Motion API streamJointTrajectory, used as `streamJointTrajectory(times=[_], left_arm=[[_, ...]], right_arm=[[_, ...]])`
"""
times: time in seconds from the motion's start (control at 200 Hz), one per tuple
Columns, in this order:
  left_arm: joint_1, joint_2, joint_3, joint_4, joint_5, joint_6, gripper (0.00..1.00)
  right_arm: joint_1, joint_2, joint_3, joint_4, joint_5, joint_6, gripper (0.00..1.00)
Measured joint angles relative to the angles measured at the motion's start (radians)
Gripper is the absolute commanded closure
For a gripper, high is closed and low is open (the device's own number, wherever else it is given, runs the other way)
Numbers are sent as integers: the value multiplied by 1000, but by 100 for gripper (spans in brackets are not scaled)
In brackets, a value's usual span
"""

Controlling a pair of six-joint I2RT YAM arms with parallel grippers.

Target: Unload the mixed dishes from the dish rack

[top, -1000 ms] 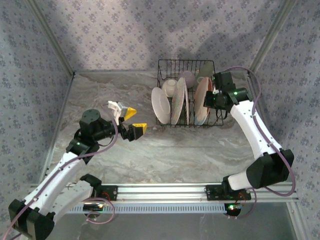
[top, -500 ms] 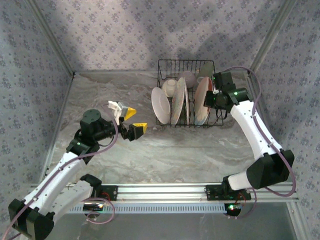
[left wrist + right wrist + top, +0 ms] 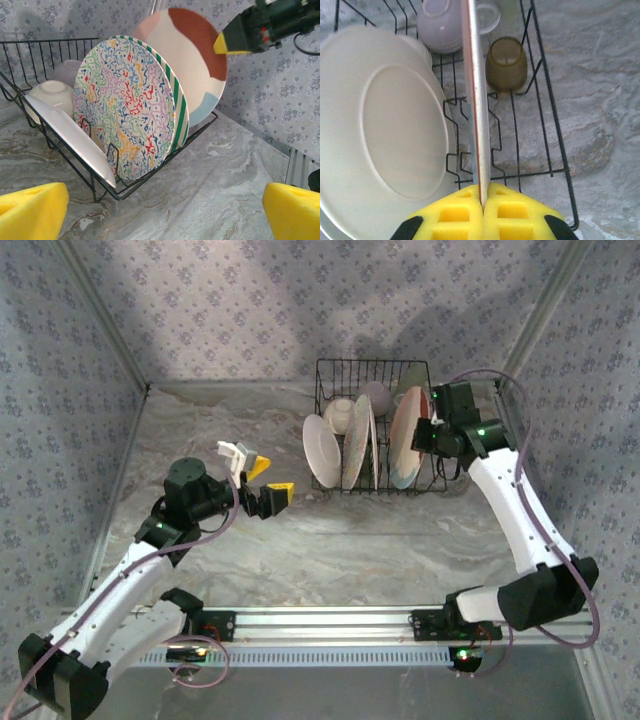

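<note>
Between my right gripper's (image 3: 481,202) yellow pads runs the thin rim of the colour-block plate (image 3: 190,65). The jaws are pressed together on it, and the plate stands upright on edge at the right end of the dish rack (image 3: 345,375). Whether its lower edge has cleared the wires I cannot tell. Just beside it, toward the left, a pale plate face leans close. Beyond it sit an olive-tan cup (image 3: 506,62) and the lilac bowl (image 3: 440,22) on the rack floor.

My left gripper (image 3: 268,480) hangs over the marble table (image 3: 350,540), near the rack's left front corner. Its jaws are spread wide and hold nothing. From that wrist the stack reads, front to back: white plate (image 3: 65,137), squiggle plate (image 3: 127,107), green-striped plate (image 3: 180,117), then the gripped plate. A cream cup (image 3: 50,92) is tucked behind the white plate.

Progress, as I judge it: every dish I can see sits inside the rack, so unloading is at its first item. One plate is gripped but not yet set down, and all the others are left to do.
</note>
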Motion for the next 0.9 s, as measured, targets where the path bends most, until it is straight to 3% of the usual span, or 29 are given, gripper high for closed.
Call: streamJointTrajectory(times=[0.57, 0.899], left_arm=[[0, 36, 18, -39, -43, -12, 1], [2, 68, 181, -164, -89, -47, 1]], right_arm=[[0, -202, 35, 82, 37, -8, 100], [0, -284, 54, 262, -134, 27, 100]])
